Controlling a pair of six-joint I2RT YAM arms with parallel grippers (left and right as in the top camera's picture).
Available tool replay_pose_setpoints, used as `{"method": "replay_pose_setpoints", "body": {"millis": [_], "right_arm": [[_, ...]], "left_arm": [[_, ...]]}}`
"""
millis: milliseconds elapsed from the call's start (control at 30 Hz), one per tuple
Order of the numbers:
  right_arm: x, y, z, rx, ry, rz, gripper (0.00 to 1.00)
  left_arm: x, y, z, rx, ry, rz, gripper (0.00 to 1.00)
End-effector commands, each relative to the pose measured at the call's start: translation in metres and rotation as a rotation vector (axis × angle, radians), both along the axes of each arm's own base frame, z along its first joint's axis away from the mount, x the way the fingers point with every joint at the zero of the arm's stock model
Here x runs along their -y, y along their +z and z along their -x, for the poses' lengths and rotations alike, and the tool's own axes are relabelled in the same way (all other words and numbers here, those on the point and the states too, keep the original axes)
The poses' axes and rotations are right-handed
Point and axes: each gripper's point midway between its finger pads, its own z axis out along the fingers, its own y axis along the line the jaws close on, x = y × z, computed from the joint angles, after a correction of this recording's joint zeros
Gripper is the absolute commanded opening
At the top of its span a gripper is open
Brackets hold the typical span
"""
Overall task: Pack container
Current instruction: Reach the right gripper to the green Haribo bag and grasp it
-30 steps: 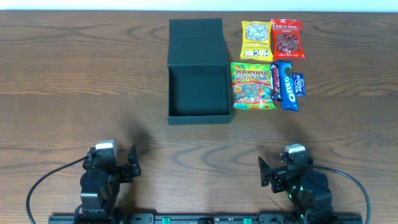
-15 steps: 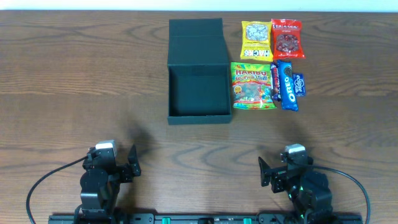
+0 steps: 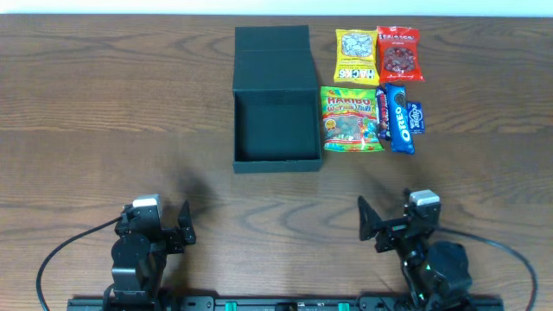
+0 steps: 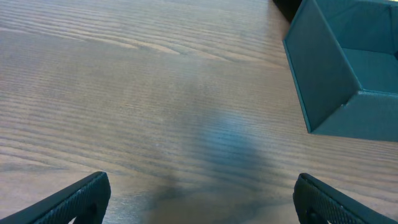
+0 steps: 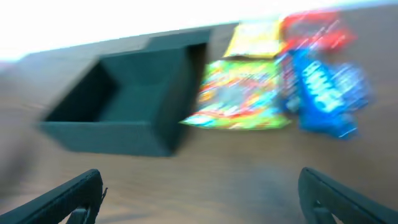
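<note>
My left fingers point(image 4: 81, 199) stand spread and empty, on the near side of the container point(image 3: 276, 130), which lies open with nothing inside, lid flapped back. Snack packets point(image 3: 357, 56) cluster just beside its right wall. My right fingers point(image 5: 336, 196), also spread, hold nothing. Packing looks unstarted; next I should reach for a packet, likely the Haribo bag point(image 3: 352, 119).
</note>
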Motion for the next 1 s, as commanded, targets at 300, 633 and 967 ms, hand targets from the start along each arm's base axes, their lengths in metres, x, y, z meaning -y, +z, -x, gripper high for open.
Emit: {"method": "replay_pose_setpoints", "body": {"millis": [300, 633, 967], "right_arm": [[-0.008, 0.041, -0.009, 0.096, 0.008, -0.177, 0.99], [0.023, 0.095, -0.081, -0.016, -0.065, 0.163, 0.99], [0.025, 0.079, -0.207, -0.229, -0.011, 0.309, 0.99]], "left_arm": [[-0.001, -0.002, -0.001, 0.003, 0.012, 0.009, 0.95], [-0.001, -0.002, -0.001, 0.003, 0.012, 0.009, 0.95], [-0.001, -0.002, -0.001, 0.003, 0.012, 0.009, 0.95]]}}
